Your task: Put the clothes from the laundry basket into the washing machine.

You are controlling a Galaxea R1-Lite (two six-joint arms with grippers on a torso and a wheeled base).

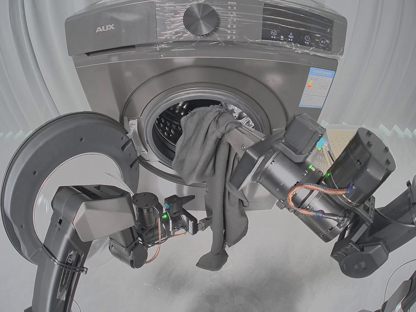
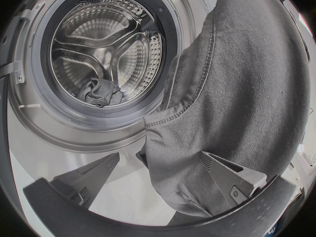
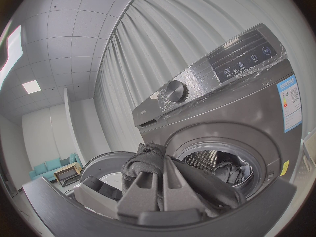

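Observation:
A dark grey garment point(image 1: 208, 161) hangs in front of the washing machine's open drum mouth point(image 1: 171, 124), its lower end trailing to the floor. My right gripper point(image 3: 161, 185) is shut on the garment's top, level with the drum opening. My left gripper point(image 2: 158, 155) is open and low in front of the machine; the hanging cloth point(image 2: 237, 92) rests against one of its fingers point(image 2: 230, 178). In the head view the left gripper point(image 1: 203, 225) sits right beside the cloth's lower part. Another dark piece of clothing point(image 2: 98, 92) lies inside the drum.
The round door point(image 1: 56, 161) is swung wide open to the left, behind my left arm. A pale perforated basket edge point(image 1: 336, 146) shows behind my right arm. A control panel with a dial point(image 1: 200, 19) tops the machine. Bare grey floor point(image 1: 277, 256) lies in front.

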